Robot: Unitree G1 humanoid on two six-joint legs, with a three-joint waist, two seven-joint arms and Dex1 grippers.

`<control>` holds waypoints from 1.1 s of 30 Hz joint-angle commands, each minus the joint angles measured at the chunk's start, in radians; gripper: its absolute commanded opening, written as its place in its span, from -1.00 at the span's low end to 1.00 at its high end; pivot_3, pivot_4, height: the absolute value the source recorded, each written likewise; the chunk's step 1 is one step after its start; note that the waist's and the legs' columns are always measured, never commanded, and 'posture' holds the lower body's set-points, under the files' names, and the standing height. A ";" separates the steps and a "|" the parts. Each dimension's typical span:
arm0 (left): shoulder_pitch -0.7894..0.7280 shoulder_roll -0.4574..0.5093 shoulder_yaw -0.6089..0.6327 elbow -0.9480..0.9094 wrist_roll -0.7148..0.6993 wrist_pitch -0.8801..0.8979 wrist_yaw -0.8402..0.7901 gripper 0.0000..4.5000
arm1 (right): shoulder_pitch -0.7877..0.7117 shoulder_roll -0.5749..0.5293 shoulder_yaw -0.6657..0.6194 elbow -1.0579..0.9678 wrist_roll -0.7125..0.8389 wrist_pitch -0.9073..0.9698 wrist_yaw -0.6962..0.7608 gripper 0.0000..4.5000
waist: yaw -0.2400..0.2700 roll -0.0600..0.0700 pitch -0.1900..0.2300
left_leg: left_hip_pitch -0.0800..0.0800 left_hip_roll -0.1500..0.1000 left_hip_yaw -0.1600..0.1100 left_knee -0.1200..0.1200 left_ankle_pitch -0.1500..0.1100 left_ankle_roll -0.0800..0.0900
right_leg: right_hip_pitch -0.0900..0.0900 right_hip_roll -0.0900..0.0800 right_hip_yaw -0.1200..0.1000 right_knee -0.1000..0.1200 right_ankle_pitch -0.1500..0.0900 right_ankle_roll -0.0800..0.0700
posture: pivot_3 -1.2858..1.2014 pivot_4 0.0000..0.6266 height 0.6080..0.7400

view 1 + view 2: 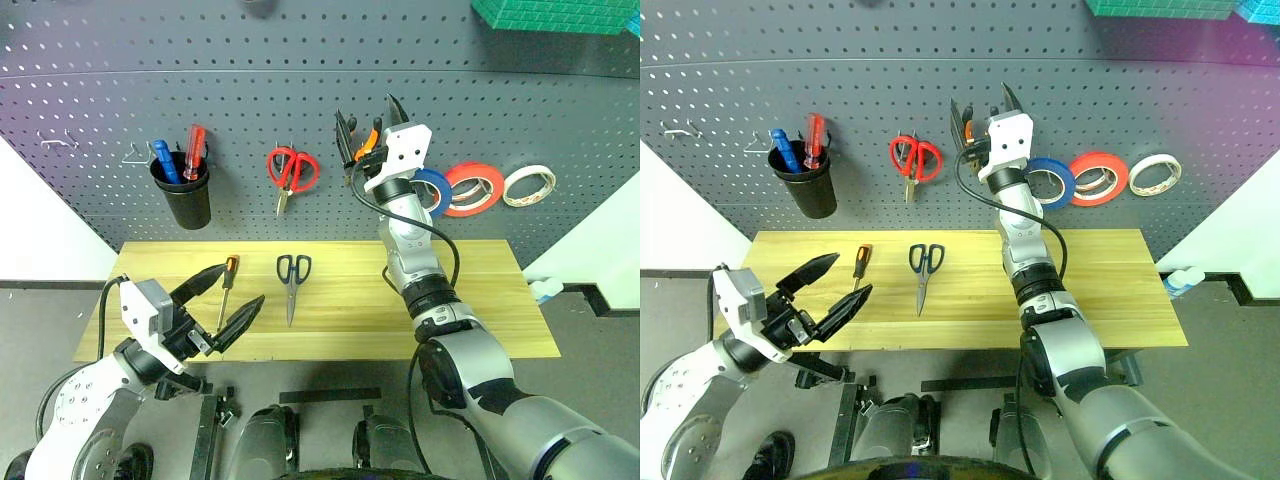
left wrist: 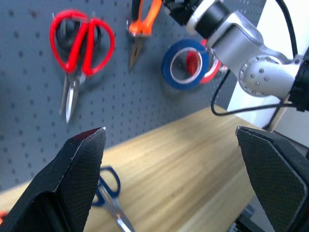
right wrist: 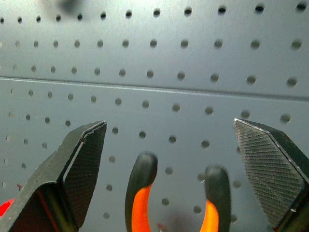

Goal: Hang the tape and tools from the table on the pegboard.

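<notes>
The right gripper (image 1: 372, 120), released, straddles the hung pliers (image 3: 176, 195); the left gripper (image 1: 229, 297), released, hovers beside the screwdriver (image 1: 228, 282).

Bright even overhead light, soft shadows under the table (image 1: 480, 300) (wide-angle bowing at edges), wrist views slightly blurred

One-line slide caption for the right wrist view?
Open right pincer faces the pegboard, pliers hanging between its fingers.

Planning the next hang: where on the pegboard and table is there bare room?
Pegboard: free left of the black cup and along the upper rows. Crowded from red scissors past pliers to the tape rings. Table: bare right of the dark scissors.
</notes>
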 commanded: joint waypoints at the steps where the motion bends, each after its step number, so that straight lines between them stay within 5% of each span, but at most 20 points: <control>1: -0.048 0.007 -0.008 0.003 -0.003 0.002 0.009 1.00 | -0.010 -0.022 -0.010 -0.072 0.022 0.010 0.018 0.96 | 0.000 0.000 -0.003 | 0.000 0.000 0.000 0.000 0.000 0.000 | 0.000 0.000 0.000 0.001 0.000 0.000 | 0.15 -1.00 1.00; 8: -0.131 -0.012 -0.048 0.062 0.033 -0.020 0.009 1.00 | 0.085 -0.046 -0.007 -0.281 0.096 0.134 0.096 0.96 | -0.001 0.001 -0.015 | 0.001 0.000 0.000 0.001 0.000 -0.001 | 0.000 0.000 0.001 0.003 0.000 0.000 | 0.12 -1.00 1.00; 15: -0.186 -0.033 -0.076 0.125 0.063 -0.058 -0.006 1.00 | 0.243 -0.121 0.035 -0.636 0.349 0.560 0.351 0.96 | -0.006 0.003 -0.024 | 0.001 0.000 0.000 0.003 0.000 0.000 | 0.000 0.000 0.001 0.005 0.000 0.000 | 0.09 -1.00 1.00; 23: -0.215 -0.037 -0.081 0.187 0.069 -0.081 -0.044 1.00 | 0.488 -0.371 -0.017 -0.935 0.636 0.941 0.617 0.96 | -0.004 0.005 -0.037 | 0.002 0.000 0.000 0.005 -0.003 0.006 | 0.002 -0.001 0.001 0.005 0.000 -0.001 | 0.04 -1.00 1.00; 33: -0.290 -0.067 -0.146 0.306 0.128 0.028 0.055 1.00 | 0.684 -0.613 0.000 -0.995 0.603 0.991 0.873 0.96 | -0.031 0.013 -0.045 | 0.005 0.001 -0.001 0.014 -0.008 0.014 | 0.009 -0.001 0.000 0.006 0.000 0.000 | 0.01 -1.00 1.00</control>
